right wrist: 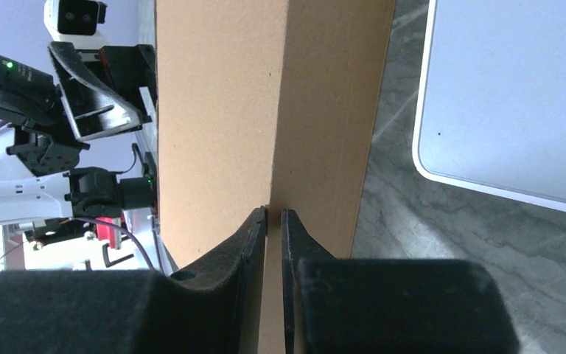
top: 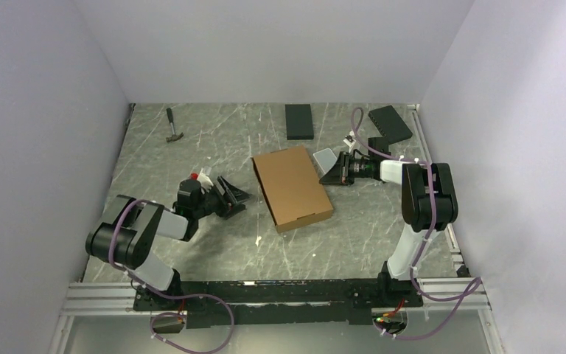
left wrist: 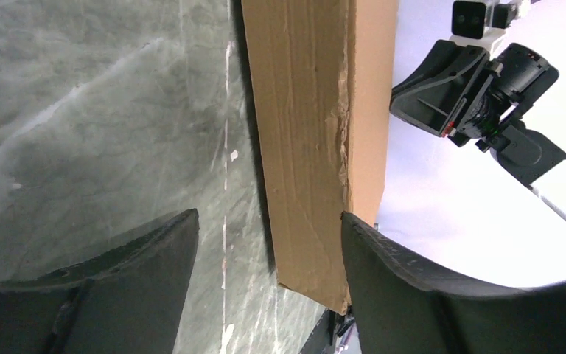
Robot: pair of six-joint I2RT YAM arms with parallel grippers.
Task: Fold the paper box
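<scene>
Top external shows you the paper box point(top: 292, 188) lying flat mid-tabletop point(top: 155, 169), looking like a shallow closed mailer, skewed to the arms. Your left end effector point(top: 230, 198) sits near its left side and apart from it. Your right end effector point(top: 335, 171) is at its right edge, beside a small white case point(top: 324, 158).

Left wrist shows you those fingers point(left wrist: 140, 258) spread wide with nothing between them. The box's long wall point(left wrist: 302, 147) runs just ahead, with a rough, torn-looking ridge.

Right wrist shows you the other fingers point(right wrist: 228, 251) closed to a thin slit, right on the ridge where the top panel meets the side wall point(right wrist: 324, 110). Brown shows through the slit, but you cannot tell whether any cardboard is actually nipped.

Expect the box to be light and stiff across its panels, weak along creases, and quick to slide on the smooth stone. Take it by a wall or flap edge near a crease, and brace the far side.
</scene>
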